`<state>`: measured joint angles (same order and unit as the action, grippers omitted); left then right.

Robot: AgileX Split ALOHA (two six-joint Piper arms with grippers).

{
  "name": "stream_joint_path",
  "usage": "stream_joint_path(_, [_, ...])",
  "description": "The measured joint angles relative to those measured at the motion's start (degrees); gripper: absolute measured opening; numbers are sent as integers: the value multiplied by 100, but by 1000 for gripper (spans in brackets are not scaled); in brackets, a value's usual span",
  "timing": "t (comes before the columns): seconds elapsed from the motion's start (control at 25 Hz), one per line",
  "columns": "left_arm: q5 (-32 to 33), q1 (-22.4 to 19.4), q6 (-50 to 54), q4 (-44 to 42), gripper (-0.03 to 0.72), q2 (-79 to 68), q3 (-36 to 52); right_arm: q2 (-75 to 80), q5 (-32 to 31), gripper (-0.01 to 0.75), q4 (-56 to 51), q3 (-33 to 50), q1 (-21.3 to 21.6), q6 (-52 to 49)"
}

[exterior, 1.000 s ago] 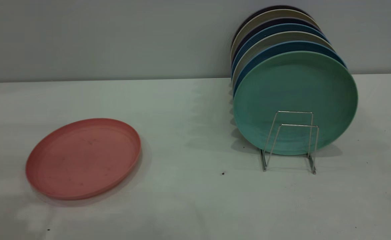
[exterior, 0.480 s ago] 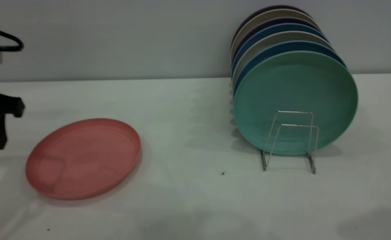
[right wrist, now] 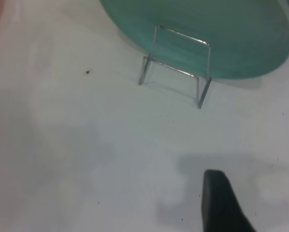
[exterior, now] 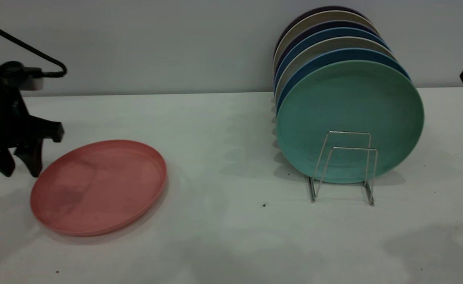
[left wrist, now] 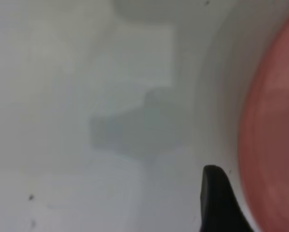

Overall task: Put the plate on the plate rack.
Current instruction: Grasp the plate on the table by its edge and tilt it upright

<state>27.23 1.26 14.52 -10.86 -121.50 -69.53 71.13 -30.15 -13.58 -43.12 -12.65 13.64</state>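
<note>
Left gripper [exterior: 20, 165], fingers spread and empty, hung just beside the plate [exterior: 99, 187], well apart from the plate rack [exterior: 343, 165].

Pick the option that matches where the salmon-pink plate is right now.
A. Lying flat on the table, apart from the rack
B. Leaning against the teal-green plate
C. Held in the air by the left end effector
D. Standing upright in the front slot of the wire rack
A: the plate lies flat on the table, well clear of the plate rack, with the left end effector beside its rim, not gripping it.
</note>
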Motion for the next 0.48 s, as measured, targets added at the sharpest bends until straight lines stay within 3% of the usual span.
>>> stream_joint_path(0.48, [381,0,-451,208,416,-674,-715,74,186,380,-6,0,0,4])
